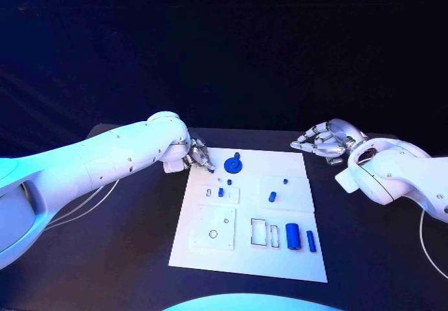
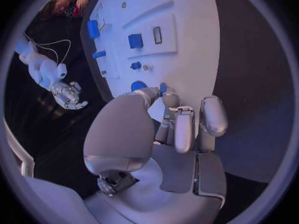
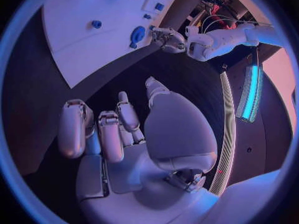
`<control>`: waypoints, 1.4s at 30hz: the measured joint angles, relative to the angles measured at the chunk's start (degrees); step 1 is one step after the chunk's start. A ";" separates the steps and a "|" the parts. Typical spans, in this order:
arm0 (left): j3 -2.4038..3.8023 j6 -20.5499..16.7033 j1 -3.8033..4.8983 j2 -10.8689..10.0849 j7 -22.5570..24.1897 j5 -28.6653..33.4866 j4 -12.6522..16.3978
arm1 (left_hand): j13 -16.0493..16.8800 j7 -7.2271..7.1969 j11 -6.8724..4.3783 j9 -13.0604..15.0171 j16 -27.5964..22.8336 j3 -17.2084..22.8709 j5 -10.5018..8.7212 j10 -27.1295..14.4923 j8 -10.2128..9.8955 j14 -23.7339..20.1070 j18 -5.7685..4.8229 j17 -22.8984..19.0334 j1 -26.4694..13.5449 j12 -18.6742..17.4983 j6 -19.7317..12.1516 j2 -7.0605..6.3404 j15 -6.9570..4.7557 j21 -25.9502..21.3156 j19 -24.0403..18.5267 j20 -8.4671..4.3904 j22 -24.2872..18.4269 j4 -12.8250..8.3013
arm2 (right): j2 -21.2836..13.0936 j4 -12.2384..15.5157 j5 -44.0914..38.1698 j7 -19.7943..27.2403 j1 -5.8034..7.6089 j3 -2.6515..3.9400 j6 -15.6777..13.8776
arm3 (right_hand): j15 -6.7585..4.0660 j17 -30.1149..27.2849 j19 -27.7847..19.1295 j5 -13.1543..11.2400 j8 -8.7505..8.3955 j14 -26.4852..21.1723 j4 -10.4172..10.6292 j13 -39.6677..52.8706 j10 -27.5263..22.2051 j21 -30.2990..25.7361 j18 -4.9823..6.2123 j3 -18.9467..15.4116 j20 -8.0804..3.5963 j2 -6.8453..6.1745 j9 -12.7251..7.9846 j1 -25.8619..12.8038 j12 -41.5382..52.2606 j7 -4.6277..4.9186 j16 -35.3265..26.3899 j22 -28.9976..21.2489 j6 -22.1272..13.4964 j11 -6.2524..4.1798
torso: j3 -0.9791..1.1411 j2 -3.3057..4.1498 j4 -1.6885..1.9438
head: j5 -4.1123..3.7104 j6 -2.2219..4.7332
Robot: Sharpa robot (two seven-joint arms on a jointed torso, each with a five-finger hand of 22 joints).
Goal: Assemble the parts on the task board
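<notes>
Two hands: left curled beside disc, grip unclear; right loosely curled, empty.
Tip: seat disc squarely on board.

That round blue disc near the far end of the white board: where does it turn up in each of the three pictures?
Head view: the round blue disc lies at the board's far edge, just beside the left hand.
Left wrist view: the disc peeks out just beyond that hand's fingertips.
Right wrist view: the disc sits at the board's edge, next to the left hand.
Shared landmark: the white board.
</notes>
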 measured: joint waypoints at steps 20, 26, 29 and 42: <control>-0.05 -5.60 -0.04 -10.30 -0.11 5.03 15.54 | 0.66 -0.28 -1.01 0.07 3.32 7.40 0.82 3.07 4.97 -0.01 -0.01 -0.01 -4.95 1.89 -0.13 -3.41 -0.81 1.51 2.59 -0.71 3.15 -0.36 | -0.26 -0.13 -0.01 -0.08 0.00 0.00 0.05 | 0.00 -0.01 0.00 0.00 0.00 0.00 0.00 0.00 0.00 0.00 0.00 0.00 0.00 0.00 0.00 0.00 0.00 0.00 0.00 -0.01 0.00 0.00 | 0.14 -0.48 0.53 | 0.20 -0.21; -0.42 -7.75 -0.57 -11.68 -0.24 4.47 18.45 | 0.42 -0.46 -1.14 0.11 3.32 8.22 0.82 3.58 5.69 -0.01 0.00 -0.01 -6.24 1.89 0.06 -3.81 -0.81 1.89 3.36 -0.94 3.96 -0.46 | -0.35 -0.14 -0.05 -0.10 0.00 0.00 0.11 | 0.00 -0.02 0.00 0.00 0.00 0.00 -0.16 0.00 0.00 0.00 0.00 -0.16 0.00 0.00 -0.06 0.00 0.00 0.00 0.00 0.03 0.00 0.00 | 0.14 -0.57 0.62 | 0.42 -0.35; -0.78 -8.64 -0.93 -12.07 -0.31 3.74 19.65 | 0.35 -0.47 -1.15 0.16 3.32 8.22 0.82 3.59 5.69 -0.01 0.01 -0.01 -6.24 1.89 0.06 -3.81 -0.81 1.88 3.37 -0.93 4.10 -0.46 | -0.36 -0.14 -0.08 -0.11 0.00 0.00 0.14 | 0.00 -0.02 0.00 0.00 0.00 0.00 -0.16 0.00 0.00 0.00 0.00 -0.16 0.00 0.00 -0.06 0.00 0.00 0.00 0.00 0.03 0.00 0.00 | 0.14 -0.57 0.64 | 0.53 -0.41; -1.81 -10.33 -3.23 -12.83 -0.55 -0.24 22.81 | 0.30 -0.74 -1.14 0.27 3.32 8.37 0.81 3.59 5.96 -0.01 0.00 -0.02 -6.84 2.12 0.33 -3.96 -0.81 2.15 3.36 -0.93 4.21 -0.31 | -0.46 -0.12 -0.19 -0.14 0.00 -0.01 0.20 | 0.00 -0.03 0.00 0.00 0.23 0.00 -0.16 0.00 0.00 0.00 0.00 -0.16 0.00 0.00 -0.06 0.00 0.00 0.00 0.00 0.02 0.00 0.00 | 0.13 -0.44 0.54 | 0.65 -0.63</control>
